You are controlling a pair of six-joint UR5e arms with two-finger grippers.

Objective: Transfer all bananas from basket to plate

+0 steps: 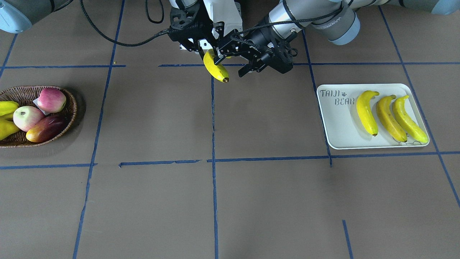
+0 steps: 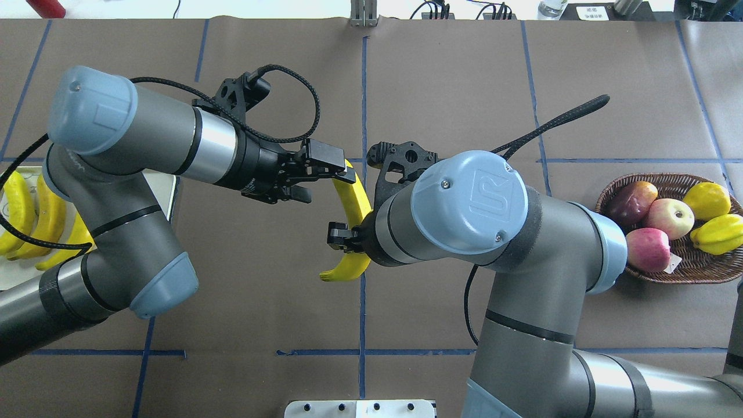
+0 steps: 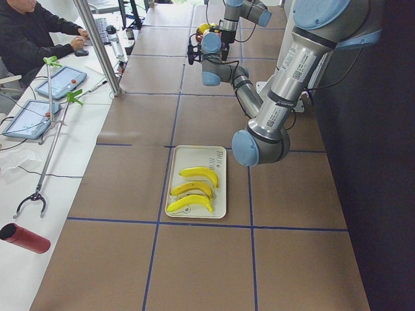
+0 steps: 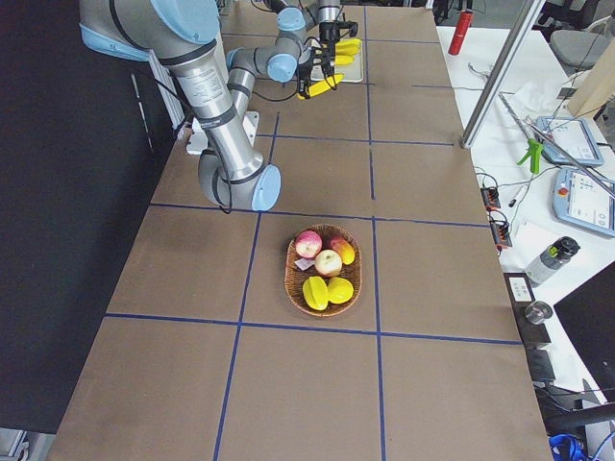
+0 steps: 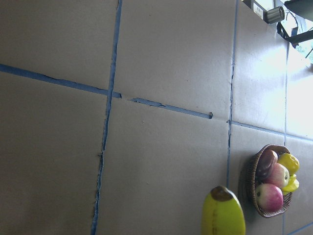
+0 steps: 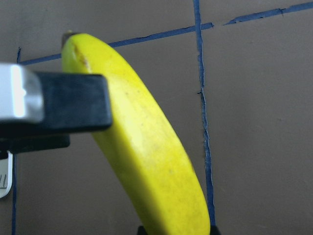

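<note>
Presently catalogued, from the task's thing outward:

1. Banana (image 1: 215, 67): off the table at its middle, between the two arms. It lies roughly near-to-far in the overhead view, with one dark tip showing.
2. Right gripper (image 2: 351, 237): clamped on the banana at its near half. One black pad (image 6: 73, 103) presses across the yellow skin, and the arm hides the other finger from above.
3. Left gripper (image 2: 325, 183): jaws apart, at the banana's far end. One finger is just beside the skin; whether it touches cannot be told.
4. Three bananas (image 1: 390, 117): side by side on the plate, parallel, none overlapping.
5. Plate (image 1: 336, 122): flat on the table at the robot's left, well apart from the grippers. It has "TAIJI BEAR" lettering (image 1: 336, 97) in one corner, and the bananas fill the half away from that lettering.
6. Basket (image 1: 72, 108): on the table at the robot's right, well apart from the plate, with the grippers between them. It holds two apples (image 1: 27, 117), one dark red mango (image 1: 45, 128) and stubby yellow fruits (image 1: 5, 129).
7. Table (image 1: 251, 198): brown surface marked into squares by blue tape lines.
8. Side bench (image 3: 19, 188): white, along the table's far edge. On it are a tablet (image 3: 61, 81) and a red bottle (image 3: 26, 238). A person (image 3: 29, 32) in dark clothing sits at it.
</note>
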